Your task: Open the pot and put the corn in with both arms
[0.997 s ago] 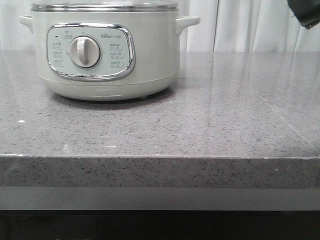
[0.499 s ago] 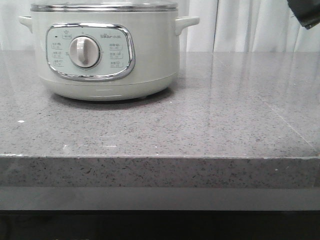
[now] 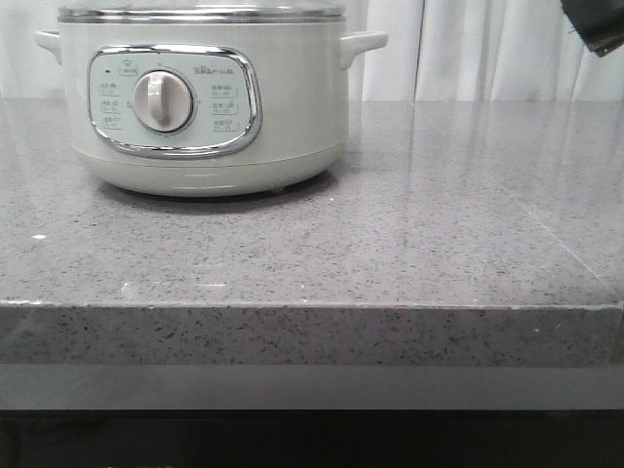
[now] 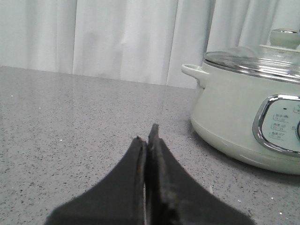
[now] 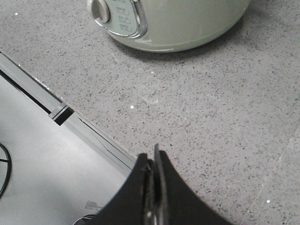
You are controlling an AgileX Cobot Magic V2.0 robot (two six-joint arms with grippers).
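Cream-white round electric pot (image 3: pixel 200 97) with its chrome-framed dial panel stood on the speckled grey stone surface (image 3: pixel 409 244), toward its left rear — steel-rimmed glass lid (image 4: pixel 248 61) on. No corn showed anywhere. Left black pincer (image 4: pixel 149 140) sat pressed together beside the pot; right pincer (image 5: pixel 153 161) likewise together, holding nothing. Opening well probably meant parting the left pincer first, then gripping the pale lid knob (image 4: pixel 284 36) squarely — lifting straight up.

Cream-white pot (image 3: pixel 200 102), lid on, upright on counter's left
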